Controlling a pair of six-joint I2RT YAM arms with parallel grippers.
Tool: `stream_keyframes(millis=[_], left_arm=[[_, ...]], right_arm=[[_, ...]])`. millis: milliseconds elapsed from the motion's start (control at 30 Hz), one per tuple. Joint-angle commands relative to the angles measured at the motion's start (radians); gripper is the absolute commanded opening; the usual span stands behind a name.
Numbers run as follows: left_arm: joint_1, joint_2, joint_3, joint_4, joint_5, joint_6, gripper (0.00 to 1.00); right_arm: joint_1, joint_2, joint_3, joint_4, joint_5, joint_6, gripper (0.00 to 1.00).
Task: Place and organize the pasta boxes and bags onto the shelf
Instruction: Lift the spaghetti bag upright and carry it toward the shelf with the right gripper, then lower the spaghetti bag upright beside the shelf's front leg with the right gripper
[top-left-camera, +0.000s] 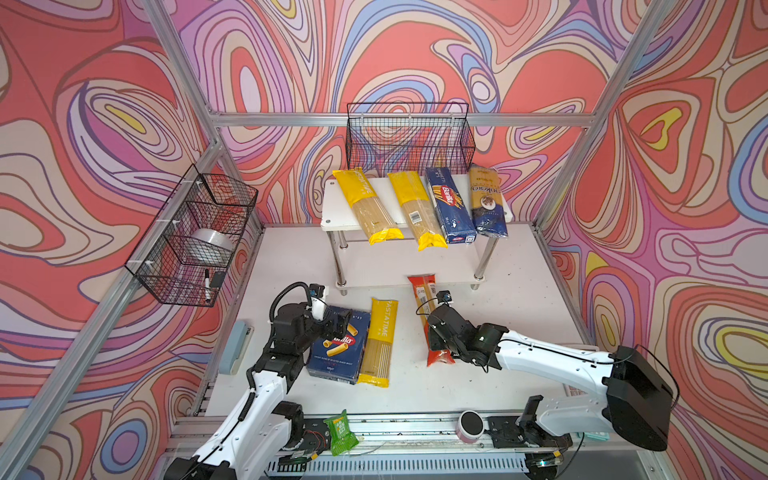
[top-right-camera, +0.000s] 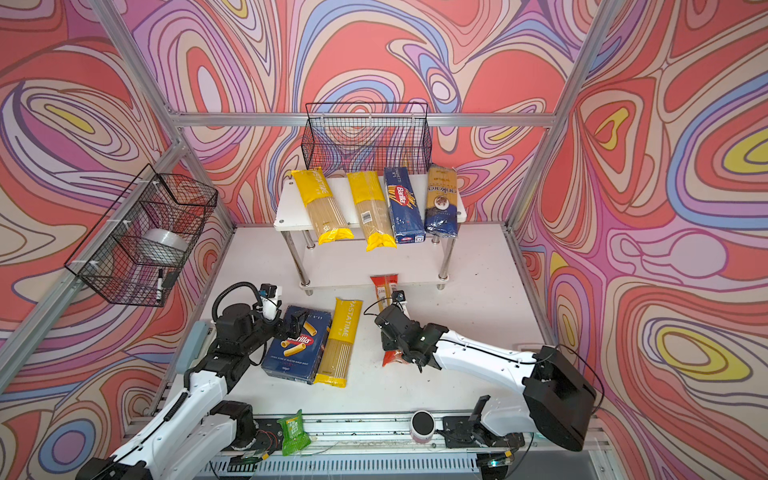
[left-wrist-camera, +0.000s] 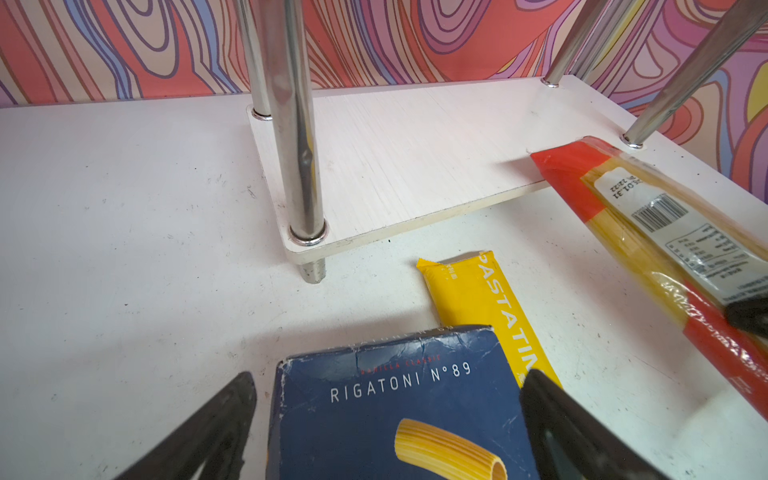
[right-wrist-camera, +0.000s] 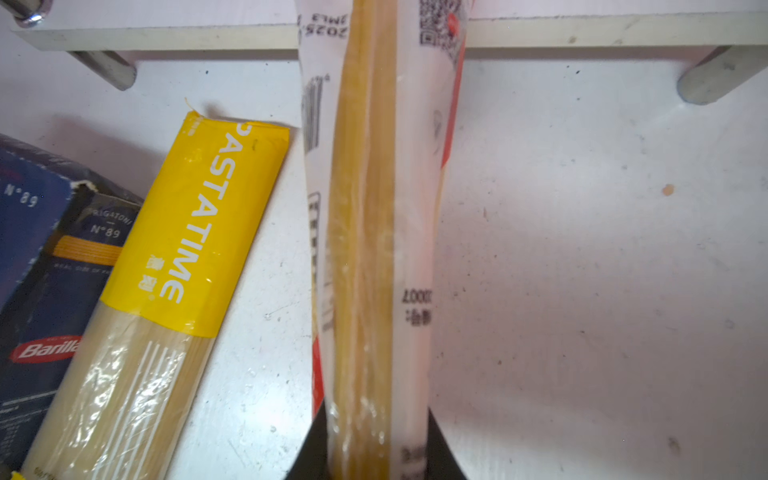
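The white two-tier shelf (top-left-camera: 332, 208) (top-right-camera: 286, 210) carries two yellow-ended bags (top-left-camera: 368, 203), the narrow Barilla spaghetti box (top-left-camera: 451, 205) and the dark blue bag (top-left-camera: 487, 201) on its top board. On the table lie the wide rigatoni box (top-left-camera: 336, 351) (top-right-camera: 297, 351) (left-wrist-camera: 386, 424) and a third yellow-ended bag (top-left-camera: 379, 345) (right-wrist-camera: 183, 249). My left gripper (top-left-camera: 338, 322) (left-wrist-camera: 388, 376) is open, its fingers in the air above the rigatoni box's far end. My right gripper (top-left-camera: 430, 332) (right-wrist-camera: 376, 415) is shut on the red-ended bag (top-left-camera: 424, 291) (right-wrist-camera: 365, 208), whose far end rests on the lower board (left-wrist-camera: 395, 166).
Black wire baskets hang on the back wall (top-left-camera: 409, 137) and the left wall (top-left-camera: 191, 237), the left one holding a tape roll. A green snack packet (top-left-camera: 340, 432) and a pink cup (top-left-camera: 470, 426) sit on the front rail. A grey-blue object (top-left-camera: 235, 347) lies at the table's left edge.
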Motion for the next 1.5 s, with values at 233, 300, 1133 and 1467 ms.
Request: stream_keyframes(millis=[233,300,1133,1467], left_arm=[[-0.001,0.003,0.015,0.012,0.012,0.018,1.00],[0.000,0.004,0.015,0.012,0.009,0.016,1.00],[0.000,0.041,0.034,0.006,0.013,0.018,1.00],[-0.001,0.044,0.038,0.000,0.006,0.015,1.00]], right_arm=[[-0.144,-0.113,0.061,0.040,-0.012,-0.169,0.05],[-0.177,-0.118,0.067,0.031,-0.030,-0.191,0.05],[-0.433,0.002,0.175,0.146,-0.158,-0.322,0.07],[-0.506,0.055,0.166,0.216,-0.207,-0.321,0.06]])
